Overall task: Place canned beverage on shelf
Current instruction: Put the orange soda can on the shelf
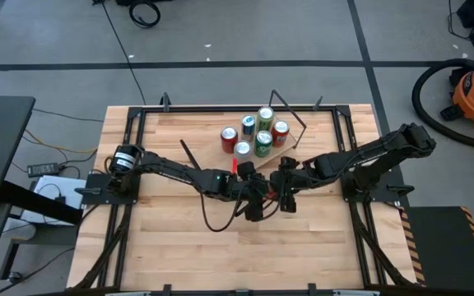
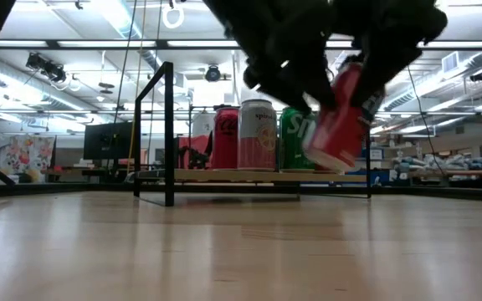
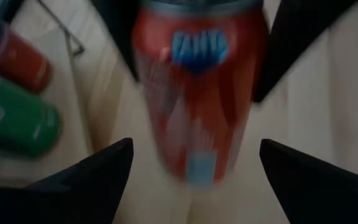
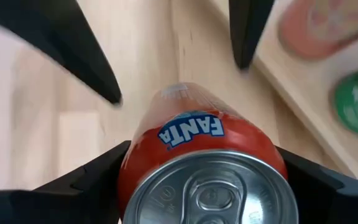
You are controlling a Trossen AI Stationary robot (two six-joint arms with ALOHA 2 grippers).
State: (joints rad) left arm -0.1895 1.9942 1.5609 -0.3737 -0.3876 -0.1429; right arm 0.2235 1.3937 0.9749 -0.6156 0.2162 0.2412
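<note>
A red Fanta can (image 4: pixel 204 143) hangs above the table, just in front of the shelf. It also shows in the low view (image 2: pixel 337 117) and the left wrist view (image 3: pixel 194 93). My right gripper (image 4: pixel 202 149) (image 1: pixel 285 193) is shut on it. My left gripper (image 3: pixel 191 149) (image 1: pixel 257 201) is open, its fingers standing wide on either side of the can's bottom end without touching it. The shelf (image 1: pixel 291 153), a light-wood board with black rod frames, lies on the table at the far middle. Several cans (image 1: pixel 253 136) stand upright on it. My right gripper pinches the can's side wall near its lid end (image 4: pixel 132 168) between its two fingers. The fingers come from the table's right and lie along the can, whose lid faces the wrist. The can is tilted and lifted clear of the table (image 2: pixel 241 242).
The shelf's board (image 2: pixel 249 176) shows behind the can, with red, white and green cans (image 2: pixel 258 134) in a row and a black end frame (image 2: pixel 168 134) on its left. Bare tabletop (image 1: pixel 220 255) lies on the near side.
</note>
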